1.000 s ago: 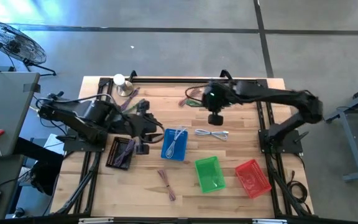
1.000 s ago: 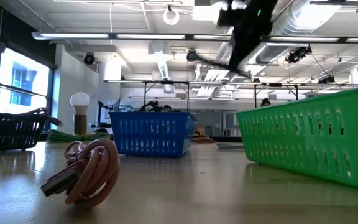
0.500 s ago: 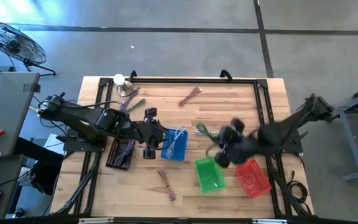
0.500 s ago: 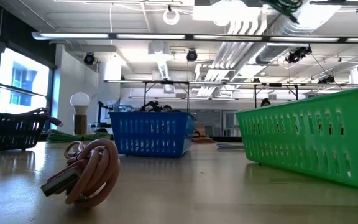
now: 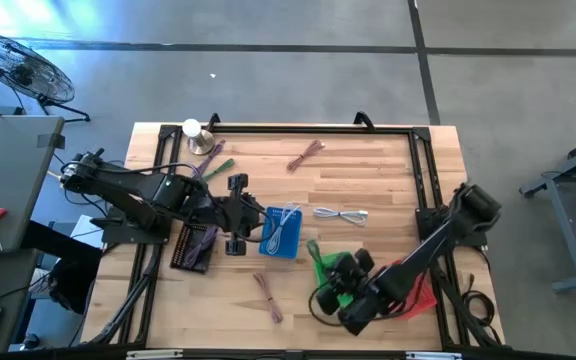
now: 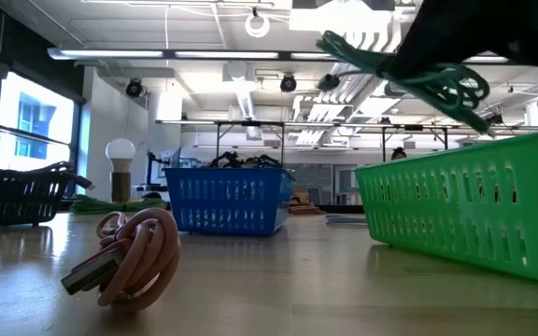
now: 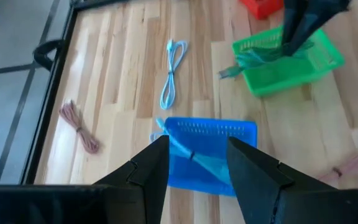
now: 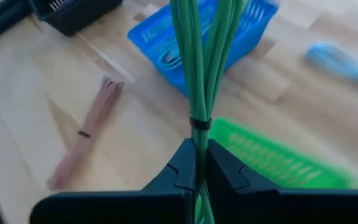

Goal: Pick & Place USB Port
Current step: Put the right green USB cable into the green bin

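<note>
Right gripper is clamped tight on the green cable, bundle dangling over the green basket. To do this well: centre the loops over the basket mouth, drop lower before letting go, so no tail hangs over the rim. Left gripper waits w/ jaws apart above the blue basket, nothing btwn them. No brands, labels or writing readable anywhere.

Even, bright overhead light; motion blur in the right wrist view.
</note>
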Robot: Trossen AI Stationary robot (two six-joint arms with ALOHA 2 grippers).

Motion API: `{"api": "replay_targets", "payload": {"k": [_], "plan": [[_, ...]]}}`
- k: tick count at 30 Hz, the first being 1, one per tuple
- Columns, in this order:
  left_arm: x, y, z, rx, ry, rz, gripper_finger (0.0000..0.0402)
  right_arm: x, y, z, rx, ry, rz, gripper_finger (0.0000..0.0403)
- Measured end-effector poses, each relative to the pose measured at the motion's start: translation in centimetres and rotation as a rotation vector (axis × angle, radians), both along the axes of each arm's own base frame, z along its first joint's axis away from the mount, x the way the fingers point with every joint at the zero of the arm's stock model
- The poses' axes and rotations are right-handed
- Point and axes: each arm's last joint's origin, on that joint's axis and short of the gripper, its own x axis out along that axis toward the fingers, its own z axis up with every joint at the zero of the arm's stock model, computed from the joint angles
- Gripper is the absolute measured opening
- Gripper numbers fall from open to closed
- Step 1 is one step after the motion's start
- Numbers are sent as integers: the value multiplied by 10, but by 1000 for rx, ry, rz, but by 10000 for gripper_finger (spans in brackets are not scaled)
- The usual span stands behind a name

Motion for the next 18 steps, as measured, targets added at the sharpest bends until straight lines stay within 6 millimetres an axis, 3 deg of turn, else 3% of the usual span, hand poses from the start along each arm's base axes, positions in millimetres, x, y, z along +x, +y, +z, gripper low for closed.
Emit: {"api": "replay_targets", "payload": {"k": [9, 18], "plan": [[-3, 0, -4, -20, 64, -40, 154, 1, 17, -41, 99, 11, -121, 7], [-8, 0, -8, -29, 141, -69, 154, -5, 16, -49, 278, 177, -199, 18]]}}
